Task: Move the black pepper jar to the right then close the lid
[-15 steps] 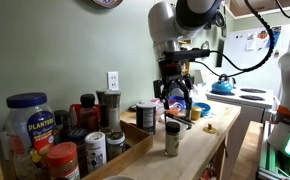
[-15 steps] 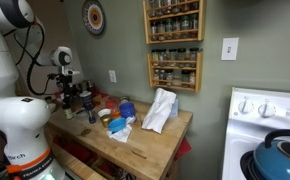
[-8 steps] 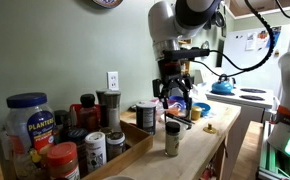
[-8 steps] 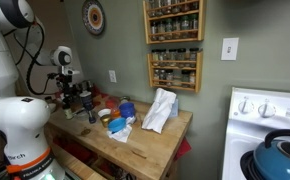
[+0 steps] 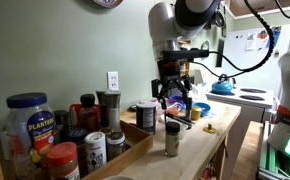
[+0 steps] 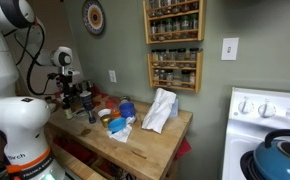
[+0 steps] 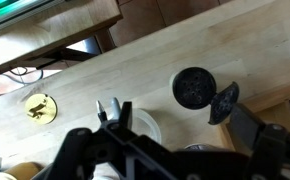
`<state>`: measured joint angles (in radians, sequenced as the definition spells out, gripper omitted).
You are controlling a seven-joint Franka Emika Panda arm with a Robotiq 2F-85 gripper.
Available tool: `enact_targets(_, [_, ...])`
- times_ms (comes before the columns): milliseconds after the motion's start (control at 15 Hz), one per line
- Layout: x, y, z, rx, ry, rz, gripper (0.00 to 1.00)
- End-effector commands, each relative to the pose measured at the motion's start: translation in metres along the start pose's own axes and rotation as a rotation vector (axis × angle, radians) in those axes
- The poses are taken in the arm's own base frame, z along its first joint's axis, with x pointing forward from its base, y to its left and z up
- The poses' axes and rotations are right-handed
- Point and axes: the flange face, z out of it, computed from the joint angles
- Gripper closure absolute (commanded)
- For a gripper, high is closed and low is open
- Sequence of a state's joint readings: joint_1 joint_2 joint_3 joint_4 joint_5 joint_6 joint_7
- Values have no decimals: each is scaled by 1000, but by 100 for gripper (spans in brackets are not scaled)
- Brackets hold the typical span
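The black pepper jar [image 5: 172,139] stands upright on the wooden counter [image 5: 190,155], slim with a pale label and a dark top. In the wrist view I look down on its perforated top [image 7: 193,88], with the small round lid [image 7: 225,102] flipped open beside it. My gripper [image 5: 175,97] hangs open and empty a little above the jar. In the wrist view its fingers [image 7: 112,110] stand apart with the jar top just beyond the gripper [image 7: 180,118]. In an exterior view the gripper [image 6: 81,100] is small and partly hidden by the arm.
A wooden tray [image 5: 135,131] at the left holds a Planters jar [image 5: 27,120], a red-lidded jar [image 5: 63,160] and white-labelled jars [image 5: 95,148]. A blue bowl [image 5: 198,109] sits behind the jar. A white cloth [image 6: 160,108] lies on the counter. A stove [image 5: 250,97] stands past its end.
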<state>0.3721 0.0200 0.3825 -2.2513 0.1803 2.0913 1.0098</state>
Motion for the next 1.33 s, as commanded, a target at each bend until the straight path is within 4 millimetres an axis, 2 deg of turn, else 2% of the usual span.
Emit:
enact_targets(0, [0, 3, 7, -1, -21, 4, 1])
enact_targets(600, [0, 7, 12, -33, -59, 18, 3])
enact_targets(867, [-1, 11, 16, -54, -90, 26, 0])
enact_targets(1267, [1, 15, 29, -83, -119, 42, 0])
